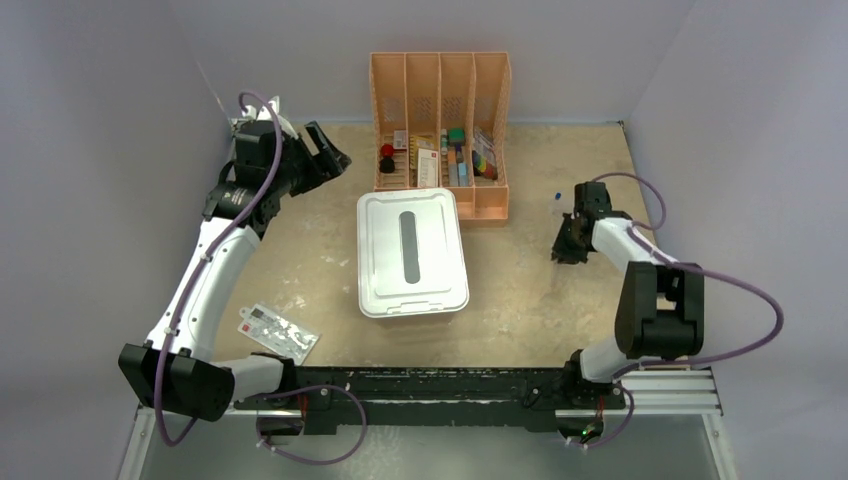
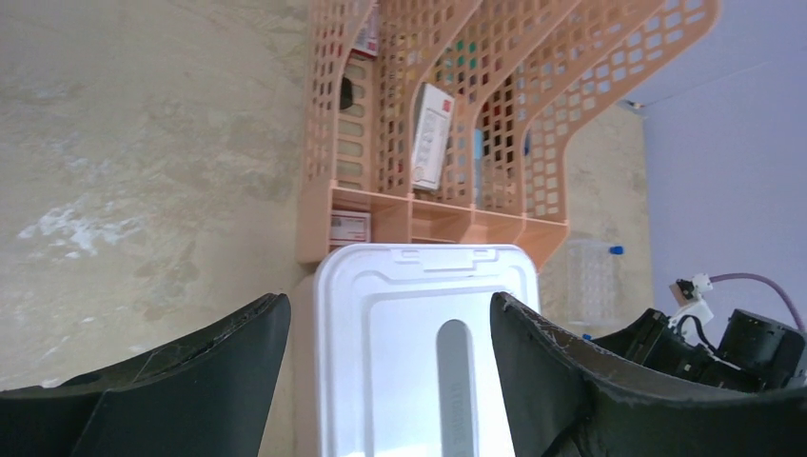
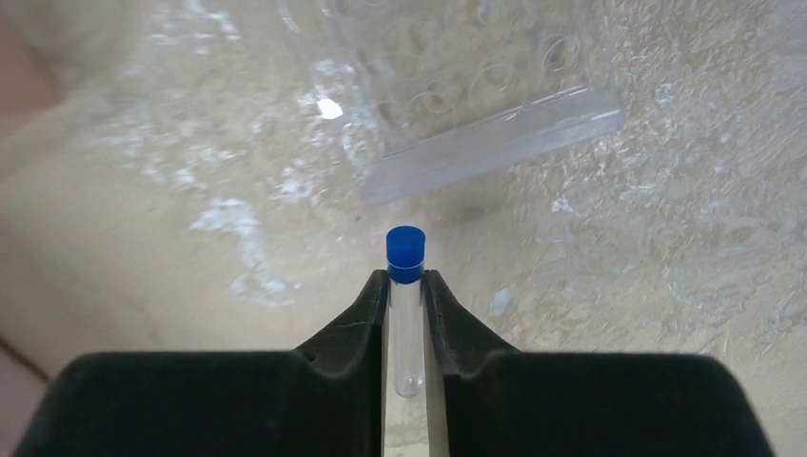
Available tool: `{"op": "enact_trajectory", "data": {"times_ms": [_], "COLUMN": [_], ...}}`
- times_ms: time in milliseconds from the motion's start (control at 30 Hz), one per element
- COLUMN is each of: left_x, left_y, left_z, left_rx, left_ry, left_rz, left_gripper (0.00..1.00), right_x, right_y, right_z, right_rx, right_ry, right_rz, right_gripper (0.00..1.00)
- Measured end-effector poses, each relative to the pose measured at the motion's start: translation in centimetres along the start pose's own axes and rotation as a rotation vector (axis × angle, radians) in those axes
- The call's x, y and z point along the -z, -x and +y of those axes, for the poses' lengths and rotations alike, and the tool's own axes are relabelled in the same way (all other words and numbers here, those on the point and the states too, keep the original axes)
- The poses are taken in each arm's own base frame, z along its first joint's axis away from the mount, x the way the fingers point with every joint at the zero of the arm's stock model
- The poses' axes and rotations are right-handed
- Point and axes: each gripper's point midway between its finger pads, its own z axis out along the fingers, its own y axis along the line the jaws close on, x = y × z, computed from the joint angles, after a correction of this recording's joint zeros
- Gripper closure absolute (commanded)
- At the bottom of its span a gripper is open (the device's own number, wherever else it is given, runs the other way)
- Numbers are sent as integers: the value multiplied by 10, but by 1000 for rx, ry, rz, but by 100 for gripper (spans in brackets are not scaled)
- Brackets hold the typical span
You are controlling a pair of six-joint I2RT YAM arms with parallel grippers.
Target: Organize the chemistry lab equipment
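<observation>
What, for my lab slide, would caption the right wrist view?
Right gripper clamps a clear blue-capped tube, cap pointing toward a clear rack on the table.

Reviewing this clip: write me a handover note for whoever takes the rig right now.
Left claw: open, empty, raised at far left, facing the closed white box.
Right claw: shut on the blue-capped tube, just short of the clear rack.
Done: tube picked up.
Left: place the tube, probably in the rack; a clear packet also lies loose near the left arm's base.
</observation>
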Motion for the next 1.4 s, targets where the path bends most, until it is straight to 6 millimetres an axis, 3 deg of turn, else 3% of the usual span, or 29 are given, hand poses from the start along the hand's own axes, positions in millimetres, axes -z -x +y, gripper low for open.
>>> {"op": "enact_trajectory", "data": {"times_ms": [100, 133, 167, 367, 533, 700, 867, 1033, 1133, 1333, 1400], "left_x": [-2, -3, -3, -6, -27, -56, -69, -63, -56, -49, -49], "left_y": [1, 0, -3, -40, -89, -150, -189, -204, -210, -217, -218], "left_z": [-19, -28, -37, -110, -168, -202, -234, -266, -280, -285, -285], "left_rx": [26, 30, 32, 39, 15, -12, -39, -56, -64, -73, -78], "left_ry": [-67, -94, -120, -325, -459, -512, -584, -683, -732, -764, -765], "left_rz": [-14, -19, -18, 34, 114, 221, 297, 338, 353, 382, 386], "left_gripper": [25, 25, 25, 25, 25, 25, 26, 35, 47, 74, 87], "right_x": [21, 37, 38, 95, 143, 182, 209, 229, 235, 242, 243], "right_y": [9, 16, 16, 33, 47, 61, 63, 63, 62, 61, 60], "right_z": [13, 23, 23, 63, 90, 115, 133, 145, 148, 152, 153], "right_rx": [-20, -31, -32, -66, -107, -157, -203, -227, -236, -248, -248], "right_ry": [75, 138, 140, 370, 555, 723, 861, 956, 987, 1025, 1030], "right_rz": [-74, -132, -135, -279, -369, -401, -385, -351, -335, -315, -308], "right_gripper": [88, 88, 88, 87, 87, 87, 87, 86, 86, 85, 83]}}
